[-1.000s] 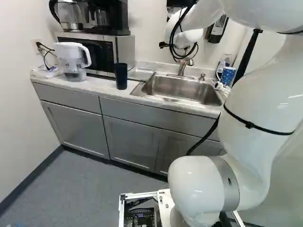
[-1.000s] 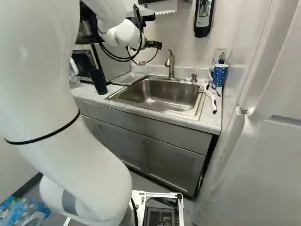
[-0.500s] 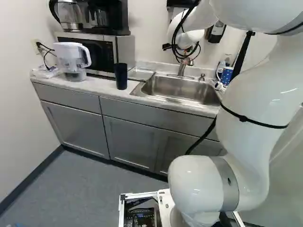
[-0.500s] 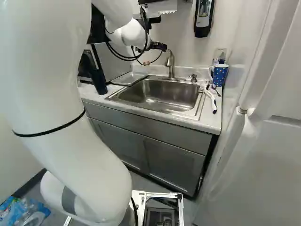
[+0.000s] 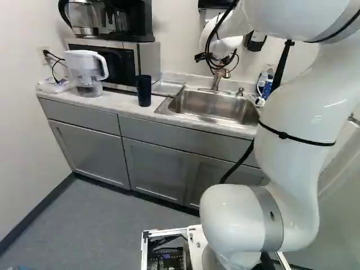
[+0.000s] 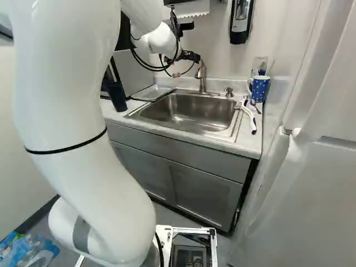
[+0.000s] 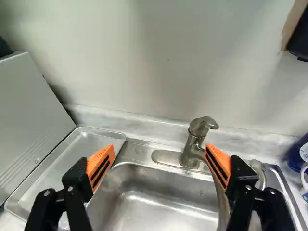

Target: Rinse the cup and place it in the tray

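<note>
My gripper [image 6: 192, 57] hangs above the back of the sink near the faucet. In the wrist view the gripper [image 7: 160, 149] stands wide open with nothing between its orange pads. The dark blue cup [image 5: 144, 90] is upright on the counter left of the sink. A blue dotted mug [image 6: 260, 89] stands in the right back corner of the counter. The metal tray [image 7: 81, 154] lies flat between microwave and sink. Ahead of the fingers are the sink [image 7: 159, 202] and the faucet [image 7: 193, 142], its lever close to one orange pad in that view.
A microwave [image 5: 136, 62] with a coffee maker [image 5: 125, 19] on top and a water pitcher [image 5: 85, 73] stand at the counter's left. A soap pump [image 6: 228, 92] and a white-handled brush [image 6: 248, 115] are right of the sink. A dispenser [image 6: 241, 22] hangs on the wall.
The arm has swung, its big links shifting left in the left base view and right in the right one. The gripper has moved slightly right and down, closer to the faucet. The base has not moved.
</note>
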{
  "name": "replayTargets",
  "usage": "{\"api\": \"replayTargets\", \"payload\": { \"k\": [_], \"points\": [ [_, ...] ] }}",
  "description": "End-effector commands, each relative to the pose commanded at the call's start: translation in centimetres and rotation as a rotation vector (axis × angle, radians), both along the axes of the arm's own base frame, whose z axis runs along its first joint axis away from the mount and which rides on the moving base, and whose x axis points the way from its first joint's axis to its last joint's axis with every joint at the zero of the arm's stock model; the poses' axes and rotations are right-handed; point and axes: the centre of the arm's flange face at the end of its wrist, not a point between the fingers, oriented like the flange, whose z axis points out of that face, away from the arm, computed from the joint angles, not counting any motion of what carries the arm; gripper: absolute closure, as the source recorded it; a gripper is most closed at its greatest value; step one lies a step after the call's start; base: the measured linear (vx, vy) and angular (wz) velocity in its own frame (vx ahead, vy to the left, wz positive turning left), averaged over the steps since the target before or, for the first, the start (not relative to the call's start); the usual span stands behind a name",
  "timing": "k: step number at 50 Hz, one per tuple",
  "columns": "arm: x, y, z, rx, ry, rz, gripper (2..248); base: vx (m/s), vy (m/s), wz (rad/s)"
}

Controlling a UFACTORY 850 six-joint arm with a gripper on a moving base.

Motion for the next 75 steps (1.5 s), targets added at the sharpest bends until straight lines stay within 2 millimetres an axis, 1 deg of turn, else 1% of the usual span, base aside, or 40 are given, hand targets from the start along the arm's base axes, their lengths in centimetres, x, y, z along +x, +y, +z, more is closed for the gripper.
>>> {"api": "replayTargets", "payload": {
  "k": [35,48,58,75],
  "points": [
    [3.4,-1.6,-0.2,-0.002,-0.01,-0.017,3,0.0,0.0,0.0],
    [3.6,-1.7,-0.2,-0.003,-0.017,-0.018,3,0.0,0.0,0.0],
    [4.1,-1.8,0.1,-0.009,-0.053,-0.017,3,0.0,0.0,0.0],
    [6.1,-2.1,0.5,-0.022,-0.134,-0.017,3,0.0,0.0,0.0]
  ]
}}
